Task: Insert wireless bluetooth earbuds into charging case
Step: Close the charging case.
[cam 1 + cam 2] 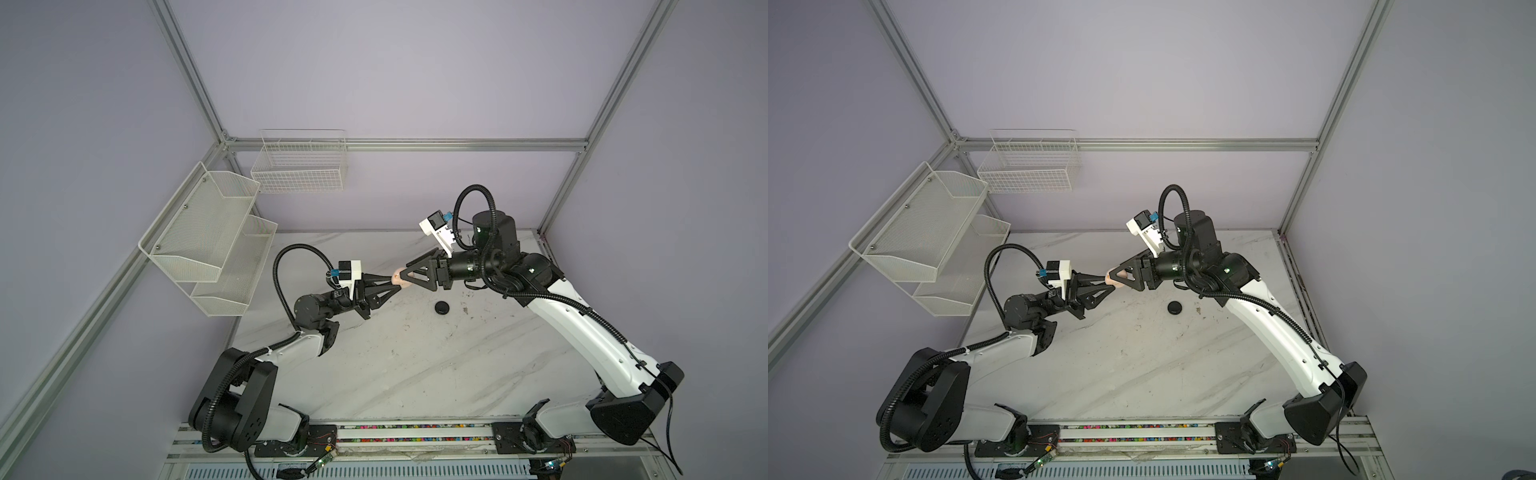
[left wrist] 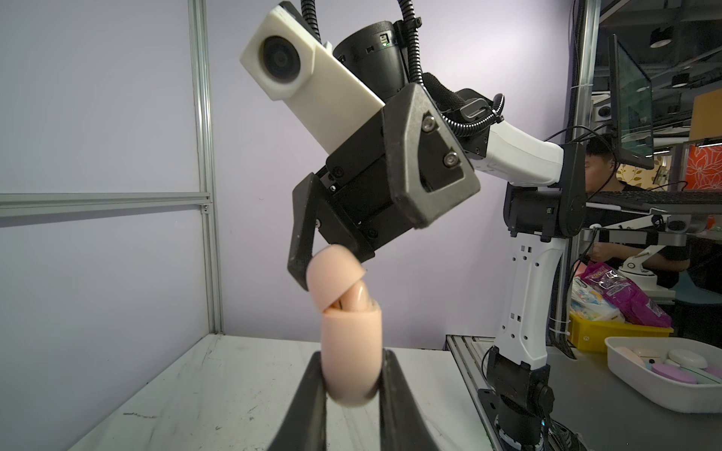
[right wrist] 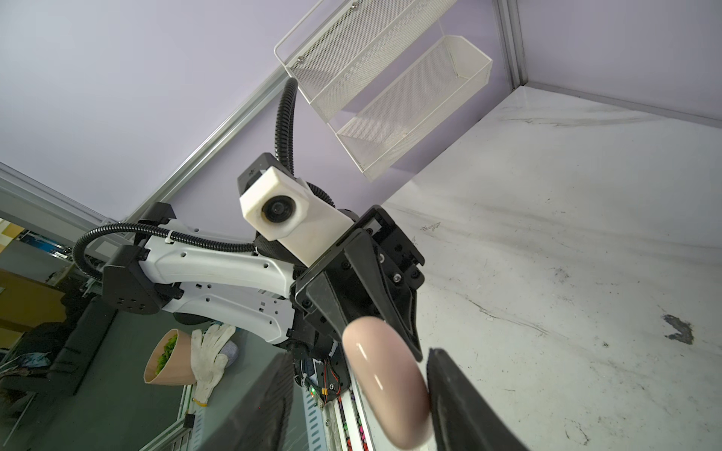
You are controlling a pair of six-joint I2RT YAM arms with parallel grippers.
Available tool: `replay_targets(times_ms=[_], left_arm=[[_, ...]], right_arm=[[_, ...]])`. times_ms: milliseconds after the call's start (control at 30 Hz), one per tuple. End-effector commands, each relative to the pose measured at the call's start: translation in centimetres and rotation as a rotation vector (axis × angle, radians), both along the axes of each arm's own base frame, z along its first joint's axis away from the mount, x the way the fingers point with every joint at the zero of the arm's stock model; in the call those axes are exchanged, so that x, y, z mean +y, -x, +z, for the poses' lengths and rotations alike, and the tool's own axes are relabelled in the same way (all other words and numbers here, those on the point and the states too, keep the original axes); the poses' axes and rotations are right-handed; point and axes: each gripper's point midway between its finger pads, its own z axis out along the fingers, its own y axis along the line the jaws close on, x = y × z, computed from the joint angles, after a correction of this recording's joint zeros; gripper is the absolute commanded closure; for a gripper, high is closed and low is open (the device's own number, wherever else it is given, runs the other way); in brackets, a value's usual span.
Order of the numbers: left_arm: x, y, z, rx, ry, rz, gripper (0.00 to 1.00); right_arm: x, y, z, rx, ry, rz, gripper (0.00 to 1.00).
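Earbuds [image 2: 354, 298], pale pink, sat inside the charging case [image 2: 351, 351], their rounded tops showing in the left wrist view through the gap under its lid [image 2: 334, 273]. That lid stood partly raised, tilted off the case body.

The left tool [image 2: 351, 384] was clamped on the lower half of the case, a finger pressed against each side. It held the case in the air above the tabletop [image 1: 415, 365].

The right tool [image 1: 406, 272] faced the left one tip to tip. Its jaws stood apart, with the lid end of the case between them. In the right wrist view one finger [image 3: 461, 406] touched the case's edge, and the other finger [image 3: 258, 406] stood clear of it across a gap. In the left wrist view a fingertip of the right tool lay against the lid.

On the tabletop, apart from both tools and nearer the right arm, lay a black round case [image 1: 443, 308], with a small brownish speck [image 1: 464, 310] near it. A white mesh shelf [image 1: 208, 241] and a wire basket [image 1: 299, 166] hung on the walls.
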Motion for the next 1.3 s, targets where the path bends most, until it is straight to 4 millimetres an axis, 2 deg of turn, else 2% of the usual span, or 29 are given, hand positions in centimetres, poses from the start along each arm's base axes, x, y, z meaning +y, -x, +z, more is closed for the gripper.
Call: replay_targets(times_ms=[0,33,100,167,233,300,400,500,600,633,700,833,1000,1033,1167,1267], left_arm=[[0.4,-0.2,0.2,-0.003,0.031,0.026,1.00],[0.2,-0.8,-0.7,0.023,0.021,0.028,1.00],[0.2,-1.0,-0.9,0.030,0.018,0.028,1.00],[0.2,-1.0,-1.0,0.034,0.018,0.028,1.00],[0.2,-1.1,-1.1,0.038,0.017,0.028,1.00],[0.2,-1.1,-1.2,0.043,0.018,0.031,1.00],[0.2,-1.1,-1.1,0.045,0.021,0.030,1.00],[0.3,-0.9,-0.8,0.045,0.023,0.024,1.00],[0.3,-0.6,-0.7,0.049,0.021,0.009,1.00],[0.3,-0.5,-0.7,0.053,0.019,0.004,1.00],[0.2,-0.3,-0.8,0.060,0.013,-0.012,1.00],[0.1,-0.1,-1.1,0.070,0.003,-0.027,1.00],[0.1,0.0,-1.0,0.067,0.002,-0.031,1.00],[0.1,0.0,-1.0,0.066,0.002,-0.031,1.00],[0.1,-0.1,-0.9,0.065,0.004,-0.029,1.00],[0.1,-0.1,-0.7,0.064,0.008,-0.029,1.00]], right_arm=[[-0.4,1.5,0.9,-0.024,-0.022,0.043,0.43],[-0.4,1.5,0.7,-0.022,-0.017,0.041,0.44],[-0.3,1.5,0.5,-0.025,-0.010,0.038,0.47],[-1.0,2.1,1.5,-0.061,-0.025,0.028,0.49],[-1.1,1.9,1.5,-0.077,-0.022,0.015,0.56],[-1.2,1.8,1.0,-0.082,-0.007,0.009,0.62],[-1.2,1.2,-0.6,-0.083,0.033,-0.006,0.66],[-1.8,0.4,-1.2,-0.150,0.084,-0.046,0.66],[-3.2,-0.3,0.5,-0.311,0.094,-0.118,0.55],[-3.4,-0.6,1.0,-0.353,0.087,-0.137,0.55],[-2.9,-1.2,1.0,-0.373,0.063,-0.134,0.54],[-0.7,-0.5,-0.4,-0.305,0.030,0.008,0.53],[-0.4,0.0,-1.6,-0.266,0.032,0.050,0.63],[-0.1,-0.4,-2.4,-0.247,0.048,0.053,0.66],[0.2,-0.7,-3.7,-0.210,0.068,0.062,0.87],[0.0,-0.7,-4.2,-0.206,0.081,0.054,0.88]])
